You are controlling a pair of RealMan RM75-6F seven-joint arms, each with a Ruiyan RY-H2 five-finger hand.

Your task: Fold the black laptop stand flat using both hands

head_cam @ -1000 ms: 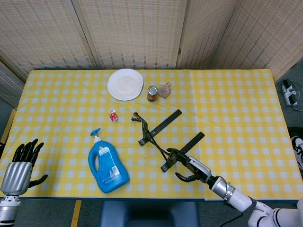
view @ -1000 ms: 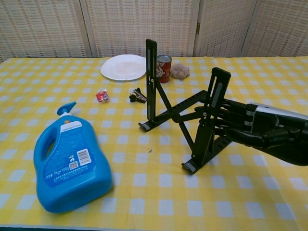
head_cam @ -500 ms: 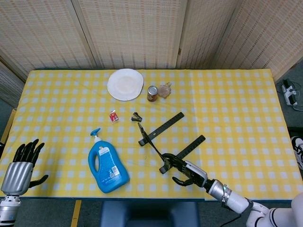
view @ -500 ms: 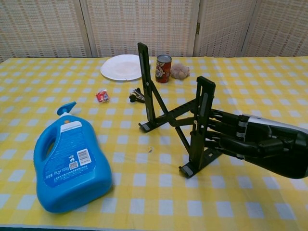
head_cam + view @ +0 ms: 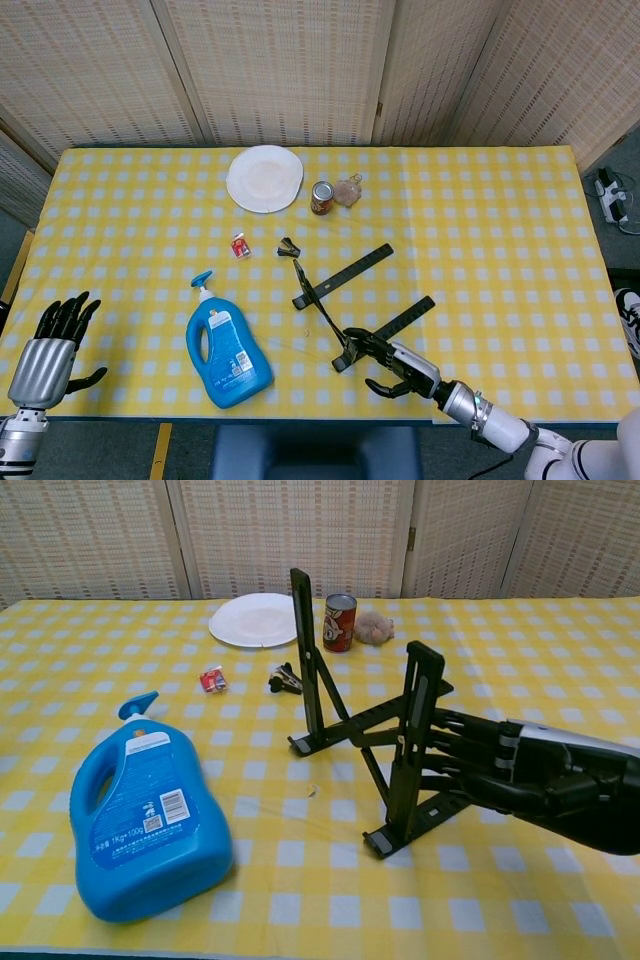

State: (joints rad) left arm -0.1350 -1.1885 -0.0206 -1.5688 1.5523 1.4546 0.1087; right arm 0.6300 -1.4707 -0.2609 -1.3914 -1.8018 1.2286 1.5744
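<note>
Right now the laptop stand (image 5: 370, 730) stands touched by the right hand (image 5: 500, 770).

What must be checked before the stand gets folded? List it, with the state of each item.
1. Right hand on the laptop stand: ok, fingers press against the near upright bar.
2. Left hand on the stand: not ok, it hovers open at the table's left front corner, far from it.
3. Stand folded flat: not ok, both bars stand upright.
4. Stand's feet on the table: cannot tell, the near foot may be lifted.
5. Blue detergent bottle clear of the stand: ok, lying apart to the left.
6. Small black clip clear: ok, behind the far bar, apart.
</note>
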